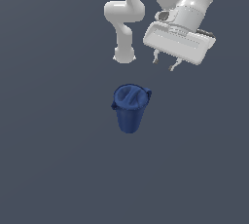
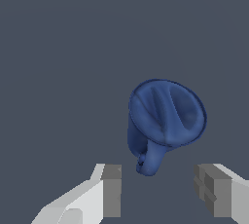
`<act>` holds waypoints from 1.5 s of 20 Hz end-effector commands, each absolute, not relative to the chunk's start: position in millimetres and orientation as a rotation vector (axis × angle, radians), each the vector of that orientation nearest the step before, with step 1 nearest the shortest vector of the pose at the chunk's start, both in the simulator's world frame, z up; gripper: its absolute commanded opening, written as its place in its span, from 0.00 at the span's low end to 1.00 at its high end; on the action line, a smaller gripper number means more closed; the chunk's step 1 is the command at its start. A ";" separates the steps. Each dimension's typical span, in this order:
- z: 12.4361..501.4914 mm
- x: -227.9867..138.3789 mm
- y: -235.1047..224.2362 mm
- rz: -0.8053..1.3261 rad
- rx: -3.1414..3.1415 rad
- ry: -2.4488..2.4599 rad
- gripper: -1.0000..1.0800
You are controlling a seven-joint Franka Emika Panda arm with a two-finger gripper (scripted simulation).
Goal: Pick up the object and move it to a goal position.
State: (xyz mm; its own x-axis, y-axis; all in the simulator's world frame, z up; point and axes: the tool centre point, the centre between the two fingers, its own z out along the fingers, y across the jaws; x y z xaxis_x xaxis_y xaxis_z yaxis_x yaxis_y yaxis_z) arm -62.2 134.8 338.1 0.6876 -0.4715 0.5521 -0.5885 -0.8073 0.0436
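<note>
Wrist view: open claw (image 2: 158,194) near the bucket (image 2: 165,121); probably light, soft fabric, best pinched across its rim.

The bin (image 1: 129,107) below the gripper (image 1: 165,63) is plain dark blue all over. The gripper is white with grey pads (image 2: 112,191). The ground (image 1: 53,159) is uniform dull slate grey.

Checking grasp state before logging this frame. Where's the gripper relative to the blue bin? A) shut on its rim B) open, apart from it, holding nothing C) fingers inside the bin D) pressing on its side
B: the gripper is open and empty, clear of the dark blue bin; the wrist view shows both fingers spread with the bin beyond them, untouched.
</note>
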 end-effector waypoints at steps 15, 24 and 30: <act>232.0 -66.5 129.2 0.785 2.519 -1.005 0.62; 209.9 -69.5 125.2 0.773 2.494 -1.030 0.62; 210.2 -70.2 122.8 0.778 2.482 -1.039 0.62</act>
State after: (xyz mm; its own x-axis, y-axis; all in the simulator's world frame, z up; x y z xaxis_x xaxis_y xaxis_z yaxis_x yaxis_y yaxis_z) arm -69.9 123.9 210.3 0.5861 -0.5449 0.5996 -0.7283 -0.6786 0.0953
